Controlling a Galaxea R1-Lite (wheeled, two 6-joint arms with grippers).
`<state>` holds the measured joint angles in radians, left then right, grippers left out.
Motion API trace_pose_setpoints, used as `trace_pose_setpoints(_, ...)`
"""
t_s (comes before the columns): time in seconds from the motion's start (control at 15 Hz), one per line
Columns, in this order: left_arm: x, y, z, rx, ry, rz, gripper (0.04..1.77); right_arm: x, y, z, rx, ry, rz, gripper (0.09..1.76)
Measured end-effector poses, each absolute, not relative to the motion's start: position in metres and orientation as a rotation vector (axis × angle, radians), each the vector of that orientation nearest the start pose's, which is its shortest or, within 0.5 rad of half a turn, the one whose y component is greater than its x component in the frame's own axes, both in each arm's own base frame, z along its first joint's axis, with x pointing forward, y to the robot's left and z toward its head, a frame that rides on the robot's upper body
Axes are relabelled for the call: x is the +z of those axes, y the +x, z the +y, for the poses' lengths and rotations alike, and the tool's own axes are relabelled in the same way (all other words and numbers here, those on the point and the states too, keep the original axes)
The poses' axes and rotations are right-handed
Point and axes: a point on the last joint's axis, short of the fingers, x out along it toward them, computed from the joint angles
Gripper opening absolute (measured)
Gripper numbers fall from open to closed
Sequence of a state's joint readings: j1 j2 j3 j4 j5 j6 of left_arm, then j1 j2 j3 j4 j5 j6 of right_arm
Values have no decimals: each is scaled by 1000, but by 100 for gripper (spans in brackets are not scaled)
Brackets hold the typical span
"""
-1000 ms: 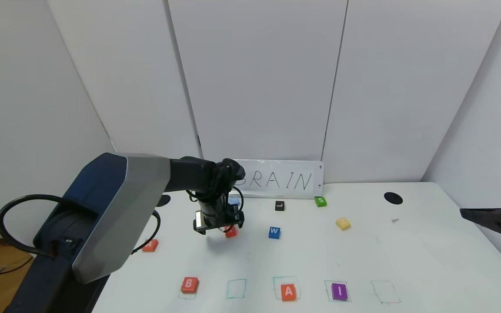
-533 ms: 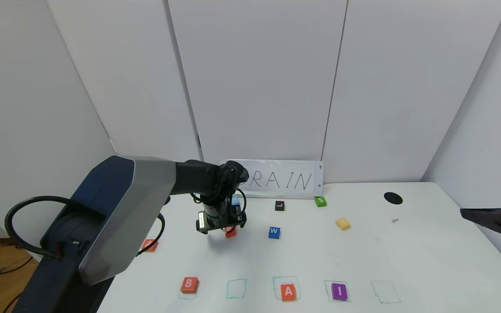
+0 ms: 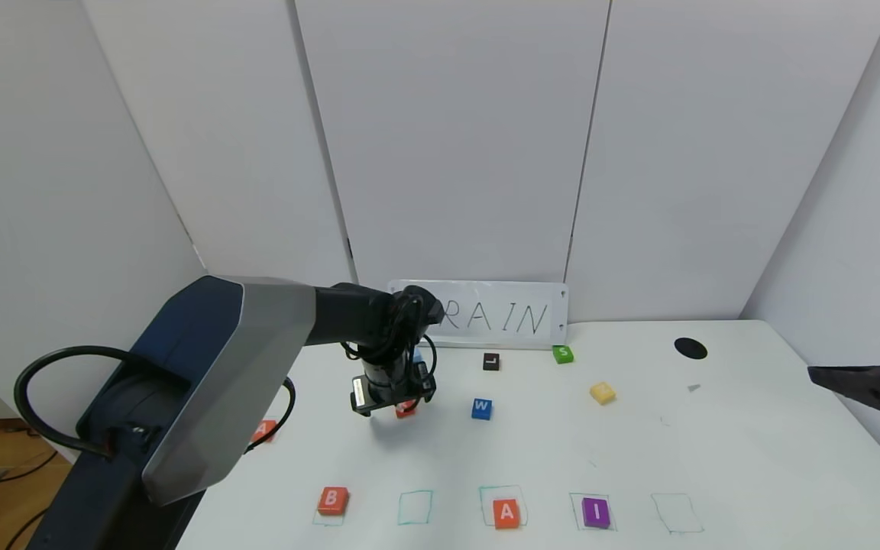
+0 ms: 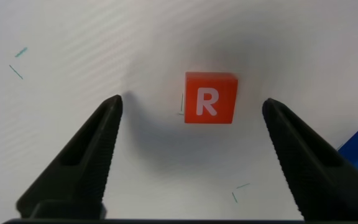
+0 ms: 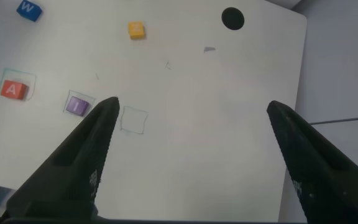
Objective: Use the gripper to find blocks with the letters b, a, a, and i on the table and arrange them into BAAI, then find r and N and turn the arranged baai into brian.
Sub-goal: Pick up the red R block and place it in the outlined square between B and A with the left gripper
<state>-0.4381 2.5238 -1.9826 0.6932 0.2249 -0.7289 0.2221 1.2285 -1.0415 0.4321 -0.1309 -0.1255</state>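
Your left hand (image 3: 402,403) hangs low over the orange-red R block (image 4: 209,98) at mid-tabletop (image 3: 715,458), fingers spread wide with the block lying flat between them, touched by neither. Just beside it sits the blue W block (image 3: 482,409); the black L block (image 3: 491,361) and green S block (image 3: 563,354) lie farther back, near the whiteboard sign (image 3: 501,315).

Along the front edge, five green hand-drawn squares serve as slots: the B block (image 3: 332,500) lies on the first, overlapping its upper line; the second square (image 3: 415,507) holds nothing; one A block (image 3: 506,513) fills the third; the purple I block (image 3: 596,512) the fourth; the fifth square (image 3: 677,512) is bare.

A second orange-red block (image 3: 263,431) lies partly hidden behind your left arm. The yellow N block (image 3: 603,393) rests right of centre. Your right hand (image 5: 191,149) is parked off the right edge, wide open and holding nothing.
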Motion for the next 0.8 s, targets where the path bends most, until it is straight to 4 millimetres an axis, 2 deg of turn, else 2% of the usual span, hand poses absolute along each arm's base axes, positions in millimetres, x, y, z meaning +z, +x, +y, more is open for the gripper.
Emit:
trace_pose_setpoints(0.2,50,425,-193,259,-222,1145,109,265,165,34,126,-230,603,171)
trace_pose_setpoints(0.4,49,425,-195,256,-220,1140,77,265,164,34,127,-230,602,171)
trace_pose_setpoints(0.47,48,425,-195,256,-220,1138,48,265,164,34,127,-229,602,171)
trace_pose_setpoints(0.8,46,426,-196,264,-215,1124,48,265,164,35,132,-232,601,171)
